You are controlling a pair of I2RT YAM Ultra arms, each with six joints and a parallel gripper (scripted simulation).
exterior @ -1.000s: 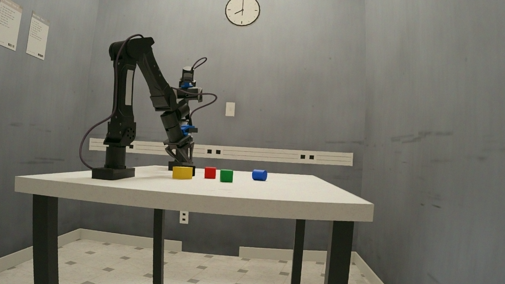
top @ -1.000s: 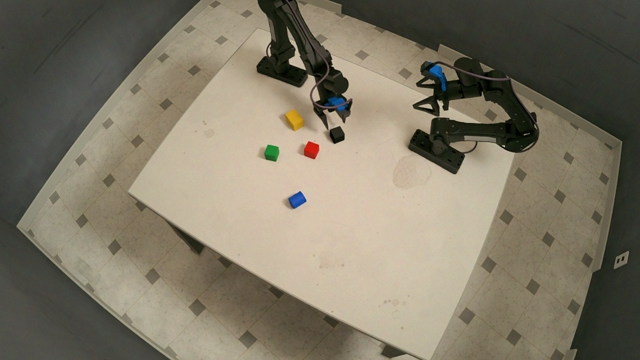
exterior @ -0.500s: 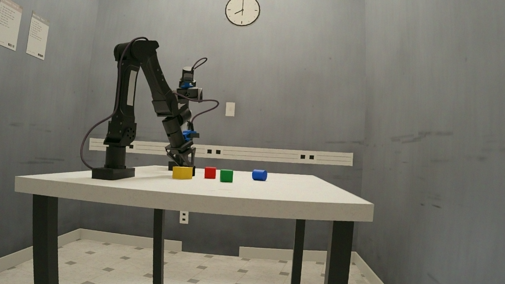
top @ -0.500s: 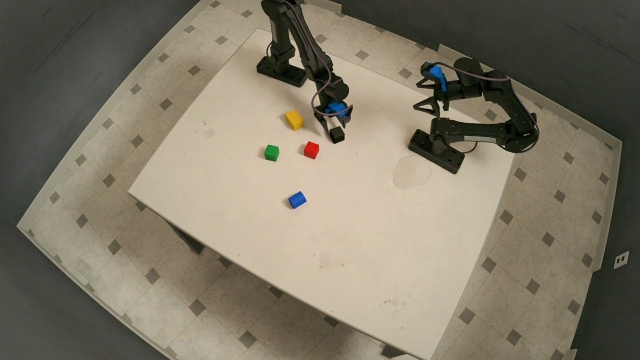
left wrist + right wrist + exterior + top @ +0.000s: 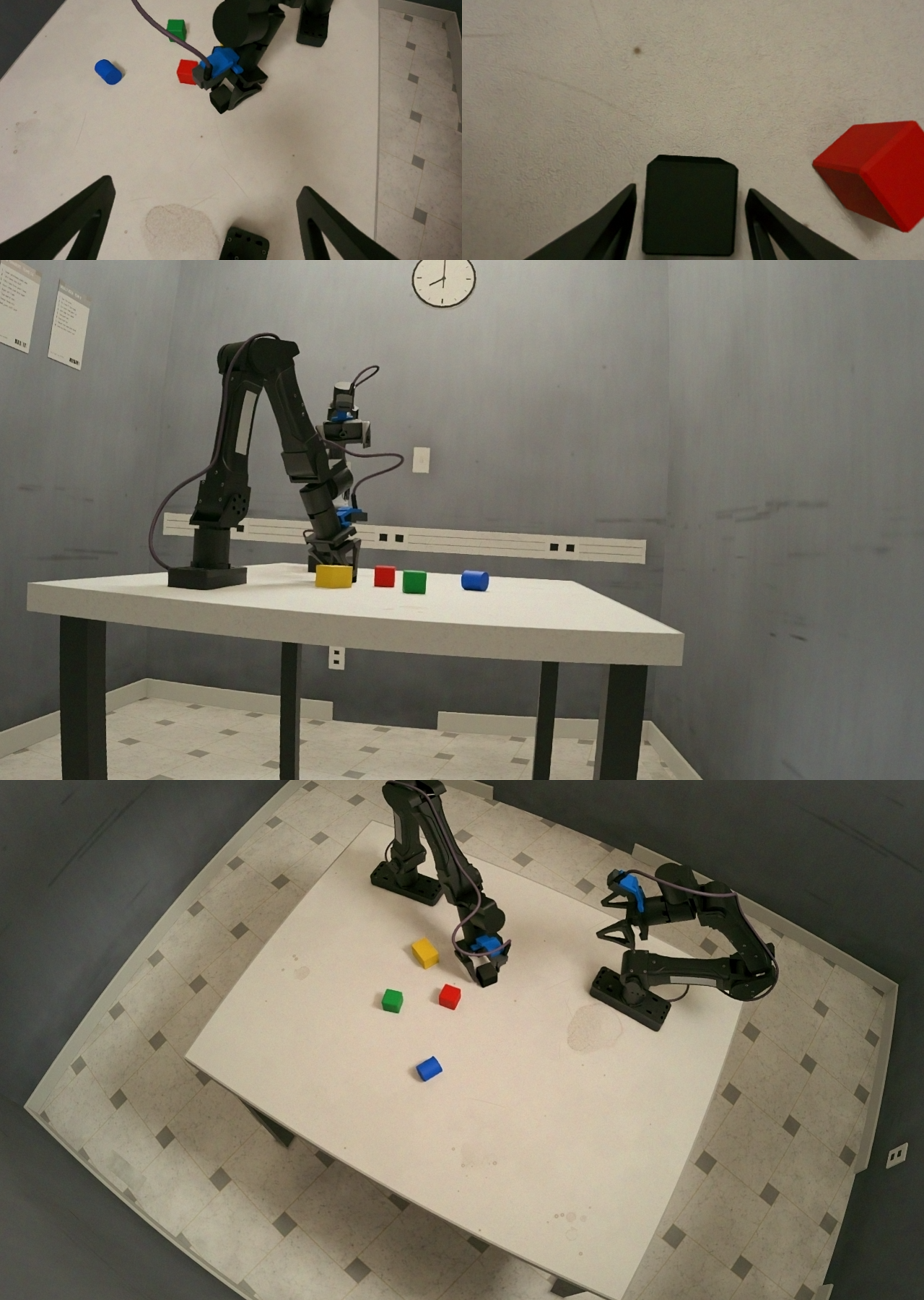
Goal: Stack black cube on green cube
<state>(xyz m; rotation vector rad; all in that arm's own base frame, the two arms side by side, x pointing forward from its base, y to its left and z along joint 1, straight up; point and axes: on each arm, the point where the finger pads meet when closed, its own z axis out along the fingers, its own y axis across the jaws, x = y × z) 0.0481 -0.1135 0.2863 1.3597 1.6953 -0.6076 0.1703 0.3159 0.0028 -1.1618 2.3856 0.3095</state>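
Note:
The black cube [image 5: 486, 974] sits on the white table, right of the red cube. My right gripper [image 5: 486, 967] is lowered around it and open. In the right wrist view the black cube [image 5: 690, 206] stands between the two fingers with a thin gap on each side. The green cube [image 5: 391, 1000] stands apart to the left, past the red cube; it also shows in the left wrist view [image 5: 177, 29]. My left gripper [image 5: 607, 916] is raised above its own base, wide open and empty, as the left wrist view [image 5: 206, 184] shows.
A red cube [image 5: 449, 997] [image 5: 873, 173] lies between the black and green cubes, close to the right gripper. A yellow cube [image 5: 424, 952] is behind them. A blue cylinder [image 5: 429, 1068] lies nearer the front. The arm bases [image 5: 629, 997] [image 5: 406, 883] stand at the back.

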